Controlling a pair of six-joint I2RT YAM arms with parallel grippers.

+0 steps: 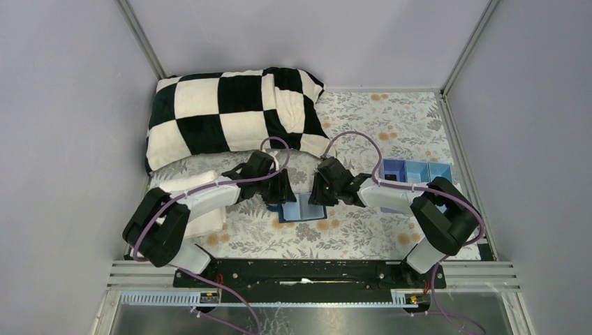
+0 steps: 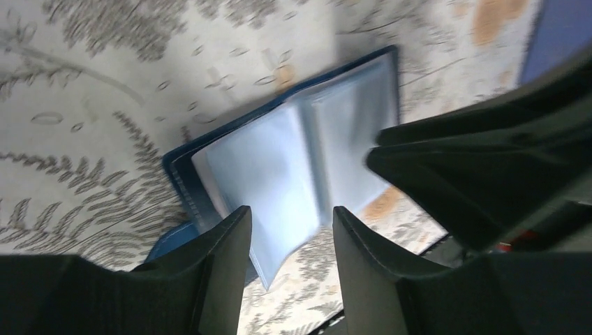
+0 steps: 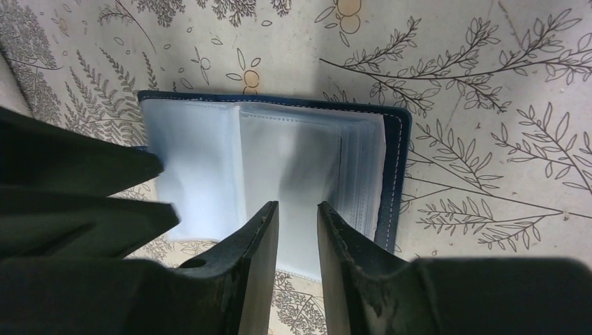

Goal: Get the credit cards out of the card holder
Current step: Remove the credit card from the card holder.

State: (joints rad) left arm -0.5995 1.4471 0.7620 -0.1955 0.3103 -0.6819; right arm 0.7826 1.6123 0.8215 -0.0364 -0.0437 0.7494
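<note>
The card holder [image 1: 301, 209] lies open on the floral cloth between my two grippers, dark navy outside with pale blue clear sleeves inside. It shows in the left wrist view [image 2: 279, 153] and in the right wrist view [image 3: 279, 160]. My left gripper [image 2: 290, 216] is open just above the far edge of its sleeves, holding nothing. My right gripper [image 3: 297, 209] is open a little, both jaws above a sleeve page, not closed on it. No credit card shows; the sleeves look pale and blurred.
A light-blue plastic compartment tray [image 1: 415, 171] stands at the right. A black-and-white checked pillow [image 1: 230, 115] lies at the back, and a white folded cloth [image 1: 202, 202] under my left arm. Grey walls close in the sides.
</note>
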